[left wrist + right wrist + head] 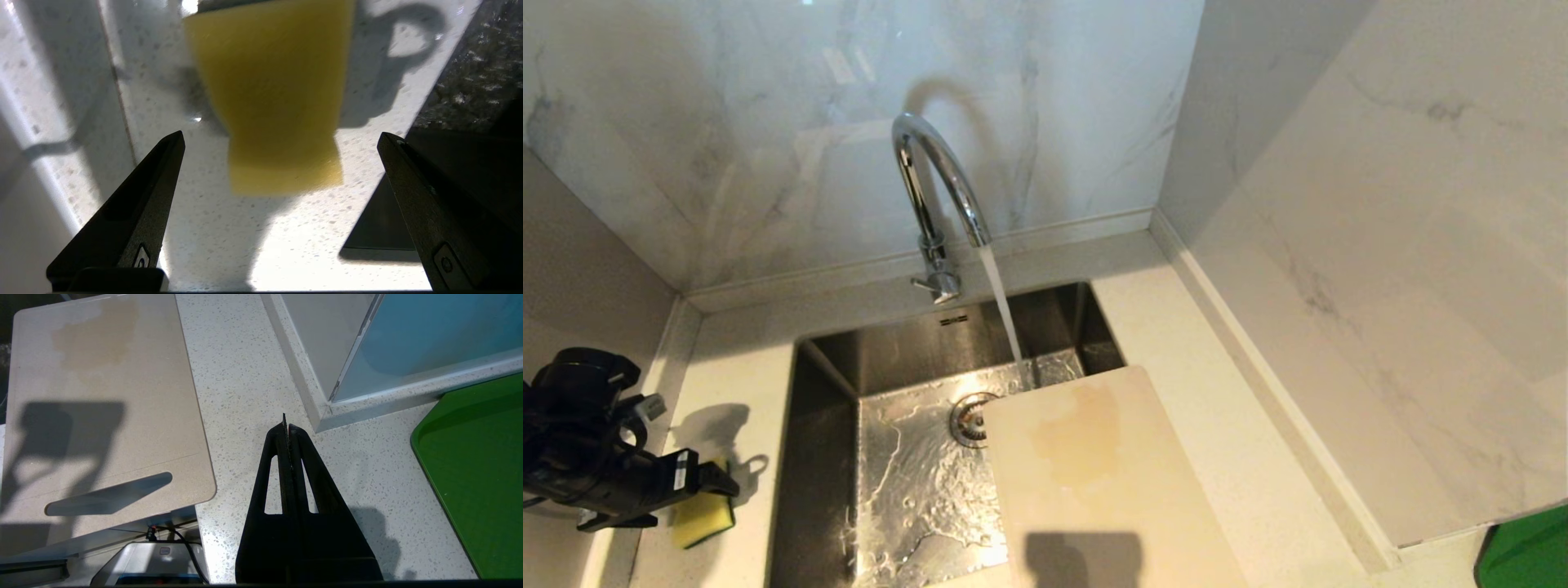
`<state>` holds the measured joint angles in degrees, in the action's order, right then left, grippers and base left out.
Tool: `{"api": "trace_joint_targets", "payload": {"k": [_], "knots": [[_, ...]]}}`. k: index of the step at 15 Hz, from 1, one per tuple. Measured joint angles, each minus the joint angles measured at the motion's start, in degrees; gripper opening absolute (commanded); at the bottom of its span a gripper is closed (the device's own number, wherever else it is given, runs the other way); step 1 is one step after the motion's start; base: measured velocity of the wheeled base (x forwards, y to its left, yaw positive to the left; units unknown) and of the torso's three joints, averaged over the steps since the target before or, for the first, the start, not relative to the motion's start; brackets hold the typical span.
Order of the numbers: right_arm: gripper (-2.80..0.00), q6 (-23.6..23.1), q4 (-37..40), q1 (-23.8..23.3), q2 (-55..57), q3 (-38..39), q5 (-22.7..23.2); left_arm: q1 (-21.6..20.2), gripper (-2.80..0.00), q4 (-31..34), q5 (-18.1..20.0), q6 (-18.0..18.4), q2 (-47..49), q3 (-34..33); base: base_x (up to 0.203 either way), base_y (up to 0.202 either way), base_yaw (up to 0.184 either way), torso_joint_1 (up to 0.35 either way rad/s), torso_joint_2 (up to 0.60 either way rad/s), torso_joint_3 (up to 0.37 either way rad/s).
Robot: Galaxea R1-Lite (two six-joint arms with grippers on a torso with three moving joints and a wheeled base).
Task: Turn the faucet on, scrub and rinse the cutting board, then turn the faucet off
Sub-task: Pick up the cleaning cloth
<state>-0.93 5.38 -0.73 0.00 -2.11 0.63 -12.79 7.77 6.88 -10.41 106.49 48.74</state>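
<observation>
Water runs from the chrome faucet point(935, 175) into the steel sink point(829, 457). The cream cutting board point(1107, 490), marked by a tan stain, leans over the sink's right rim; it also shows in the right wrist view as the board point(102, 408) with its slot handle. On the counter left of the sink lies a yellow sponge point(703, 518). My left gripper point(723, 482) hovers just over it, open, with the sponge point(269, 102) ahead of its fingertips and nothing between them. My right gripper point(286, 426) is shut and empty above the counter right of the board.
Marble walls close the corner behind and to the right of the sink. A green tray point(1527, 551) sits at the near right on the counter point(1233, 392). The sink's drain point(970, 418) lies just left of the board's far corner.
</observation>
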Motion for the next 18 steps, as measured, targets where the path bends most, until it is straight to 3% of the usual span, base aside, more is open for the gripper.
{"api": "trace_joint_targets", "payload": {"k": [17,18], "knots": [[-2.80,0.0,0.0,-0.1,0.0,0.0,0.0,0.0,0.00,-2.5,1.8,0.0,4.1,2.9,0.000,0.000,0.000,0.000,0.00,0.000],[-2.80,0.0,0.0,0.0,0.0,0.0,0.0,0.0,-2.80,-2.5,1.8,0.1,4.2,2.8,0.000,0.000,0.000,0.000,0.00,0.000]]}}
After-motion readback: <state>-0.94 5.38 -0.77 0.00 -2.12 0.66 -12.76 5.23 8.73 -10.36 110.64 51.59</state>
